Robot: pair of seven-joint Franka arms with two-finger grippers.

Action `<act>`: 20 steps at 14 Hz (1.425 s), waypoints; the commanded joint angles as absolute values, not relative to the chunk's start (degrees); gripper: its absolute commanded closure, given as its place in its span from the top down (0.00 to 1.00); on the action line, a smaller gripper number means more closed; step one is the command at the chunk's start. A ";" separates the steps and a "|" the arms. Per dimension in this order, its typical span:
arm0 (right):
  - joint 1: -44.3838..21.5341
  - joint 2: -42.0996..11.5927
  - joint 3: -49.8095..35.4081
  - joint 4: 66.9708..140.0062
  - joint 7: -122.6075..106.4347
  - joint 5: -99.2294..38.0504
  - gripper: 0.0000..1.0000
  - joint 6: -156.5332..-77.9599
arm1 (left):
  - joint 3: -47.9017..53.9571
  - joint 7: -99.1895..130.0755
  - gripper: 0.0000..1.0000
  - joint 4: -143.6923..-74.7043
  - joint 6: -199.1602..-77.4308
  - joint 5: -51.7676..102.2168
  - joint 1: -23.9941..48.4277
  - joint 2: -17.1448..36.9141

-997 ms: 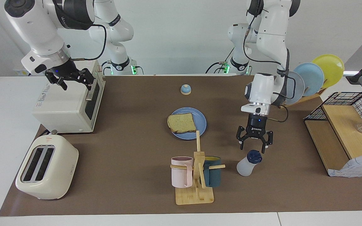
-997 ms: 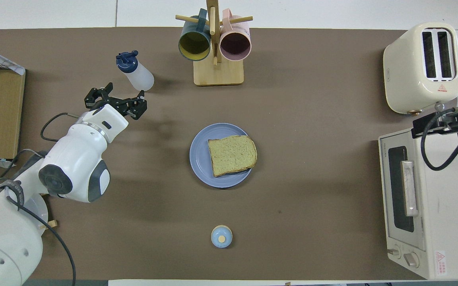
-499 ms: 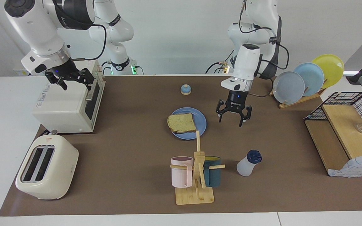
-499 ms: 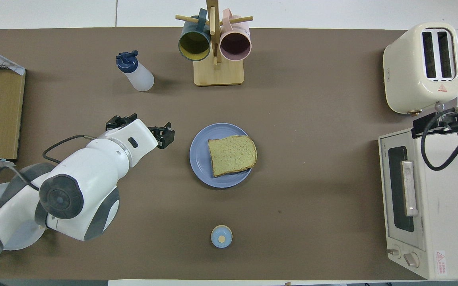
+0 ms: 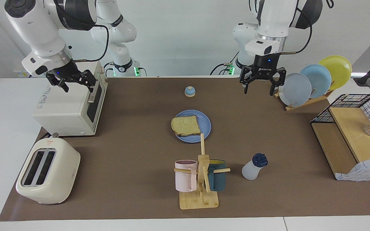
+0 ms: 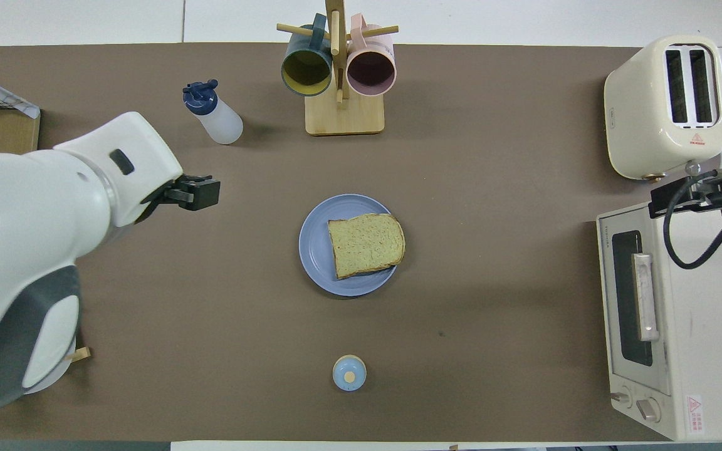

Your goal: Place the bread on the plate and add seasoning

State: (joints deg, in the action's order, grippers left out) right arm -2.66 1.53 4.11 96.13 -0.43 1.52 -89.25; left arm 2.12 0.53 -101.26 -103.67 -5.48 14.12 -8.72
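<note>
Seasoning [image 5: 254,166]: lower right of the facing view, upright on the mat — untouched.
Bread [image 5: 186,125]: frame centre, on the plate [image 5: 205,123].
Left gripper [image 5: 260,87]: upper right, raised, fingers spread, empty.
Right gripper [image 5: 75,84]: upper left over the toaster oven [image 5: 66,106] — open, empty.

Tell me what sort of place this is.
Probably a robotics lab staged as a kitchen counter: two Franka arms stand at a table bearing a toaster, a toaster oven and a mug tree. A slice of bread lies on a blue plate.
</note>
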 commanded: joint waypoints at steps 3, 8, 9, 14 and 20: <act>-2.02 2.37 3.87 96.77 -2.02 1.23 1.00 -89.03 | 2.46 -20.37 1.00 -97.46 -93.78 -2.37 0.54 -8.86; -2.02 2.37 3.87 96.77 -2.02 1.23 1.00 -89.03 | 2.29 -20.21 1.00 -97.47 -94.57 -3.16 0.18 -9.49; -2.02 2.37 3.87 96.77 -2.02 1.23 1.00 -89.03 | 2.29 -20.13 1.00 -97.56 -94.05 -3.34 -0.17 -10.01; -2.02 2.37 3.87 96.77 -2.02 1.23 1.00 -89.03 | 2.90 -6.56 1.00 -95.20 -94.32 -2.55 0.17 -8.45; -2.02 2.37 3.87 96.77 -2.02 1.23 1.00 -89.03 | 1.05 0.44 1.00 -84.81 -79.45 4.48 0.79 -2.90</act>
State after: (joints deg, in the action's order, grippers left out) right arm -2.66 1.53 4.11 96.13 -0.43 1.52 -89.25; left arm 1.95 -1.45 -87.92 -82.45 3.07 0.38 -4.85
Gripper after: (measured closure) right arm 0.000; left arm 0.000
